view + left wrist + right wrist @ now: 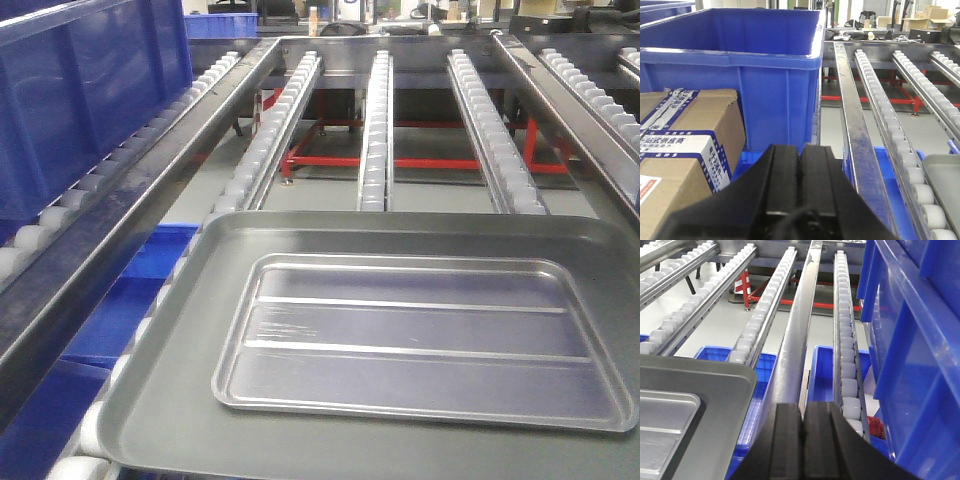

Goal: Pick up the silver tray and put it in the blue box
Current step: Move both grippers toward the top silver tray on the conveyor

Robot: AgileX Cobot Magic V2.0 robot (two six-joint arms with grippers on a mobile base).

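The shiny silver tray (420,340), with two long ridges across its floor, lies flat inside a larger dull grey tray (165,400) on the roller conveyor. Only its corner (662,422) shows at the lower left of the right wrist view. The blue box (90,90) stands at the upper left on the neighbouring roller lane. In the left wrist view the box (740,55) is straight ahead. My left gripper (800,146) is shut on nothing, left of the conveyor rail. My right gripper (802,405) is shut and empty, just right of the grey tray (715,390).
A cardboard box (685,145) sits left of my left gripper, in front of the blue box. Another blue crate (920,340) fills the right side of the right wrist view. Smaller blue bins (755,375) lie below the roller rails (375,120). A red frame (400,160) stands underneath.
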